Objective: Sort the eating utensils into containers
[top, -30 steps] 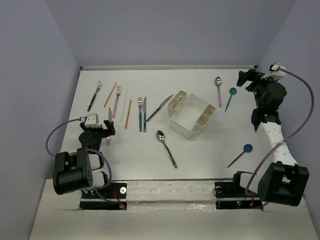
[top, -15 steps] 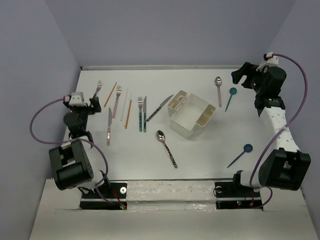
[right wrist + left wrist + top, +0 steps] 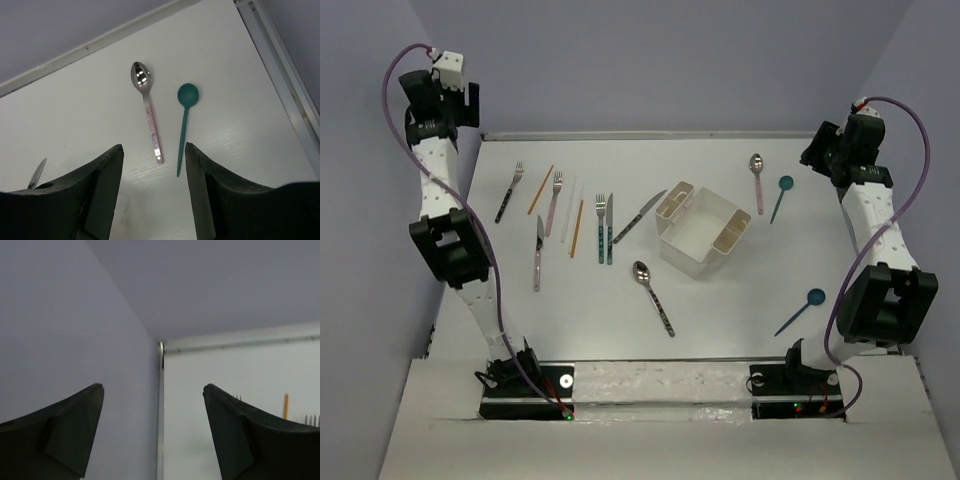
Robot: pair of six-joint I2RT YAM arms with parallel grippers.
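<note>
Pink-handled spoon [image 3: 150, 117] and teal spoon [image 3: 183, 131] lie side by side, apart, under the spread right jaws.
In the right wrist view both spoons show in the gap between those jaws, bowls pointing away from them, and the jaws pinch nothing. In the top view the white caddy [image 3: 682, 250] stands to the left of the right jaws and nearer the arm bases, with a patterned spoon [image 3: 653, 295] in front of it and a knife [image 3: 638, 217] just beside its left end. Further left, forks, knives and chopsticks lie in a loose row on the desk [image 3: 740, 310], well below and to the right of the left jaws. The left jaws are held high at the far left corner, spread and gripping nothing, facing the wall corner; an orange chopstick [image 3: 285, 406] tip shows past their right finger.
</note>
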